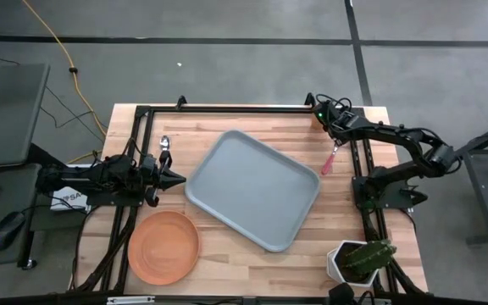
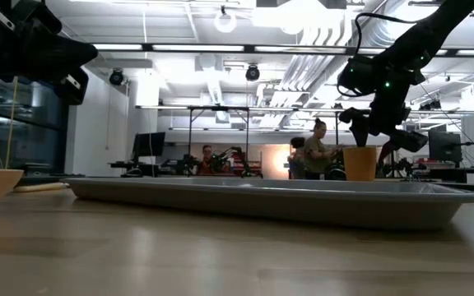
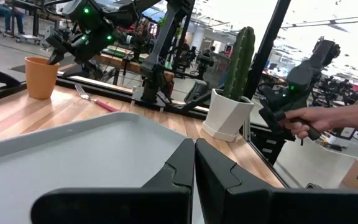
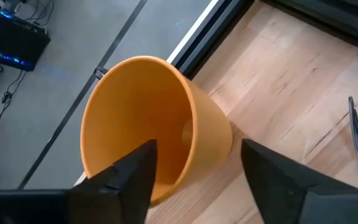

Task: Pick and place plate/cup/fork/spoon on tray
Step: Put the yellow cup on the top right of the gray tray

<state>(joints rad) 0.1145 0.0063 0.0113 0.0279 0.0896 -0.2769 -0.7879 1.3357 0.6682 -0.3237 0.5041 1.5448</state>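
Nothing had yet reached the tray [image 1: 252, 191], which lay bare and skewed in the middle of the table [image 1: 227, 127], so the whole task appeared to be still ahead. The right end effector [image 4: 194, 168] was at the table's far right corner, lowered over the orange cup [image 4: 154, 118]; its fingers straddled the cup's wall, one inside the mouth and one outside, with a gap showing on both sides, so they had not yet clamped down and the cup was not held. The cup stood upright on the wood, well apart from the tray. The pink-handled fork [image 1: 329, 161] lay just beside it, between the cup and the tray's edge. The left end effector [image 1: 176, 179] waited at the tray's left edge, its fingers clenched together on nothing. The spoon [image 1: 164, 149] rested on the table near that arm, and the orange plate [image 1: 164, 246] sat at the near left, just clear of the tray. A white pot with a cactus [image 1: 358, 261] stood at the near right corner. All four pieces remained to be moved, the cup likely first.
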